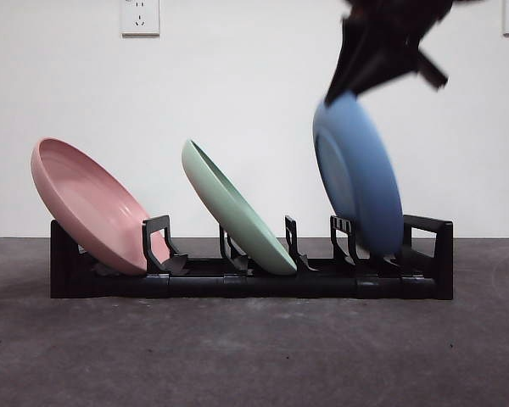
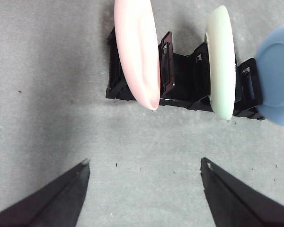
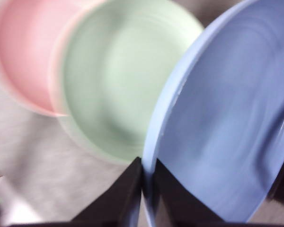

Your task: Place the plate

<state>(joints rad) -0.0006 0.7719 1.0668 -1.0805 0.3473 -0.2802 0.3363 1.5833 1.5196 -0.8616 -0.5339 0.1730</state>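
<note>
One right gripper [image 3: 148, 189] pinches blue plate [image 1: 360, 174] rim.

Soft even light; right wrist blurred

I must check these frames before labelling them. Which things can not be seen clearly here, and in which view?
- Blue plate: in the front view its lower rim sits behind the black rack, so contact with the slot is hidden.
- Right gripper: the front view cuts it off at the top edge, with motion blur.
- Pink plate and green plate: blurred in the right wrist view.
- Left gripper: absent from the front view.
</note>
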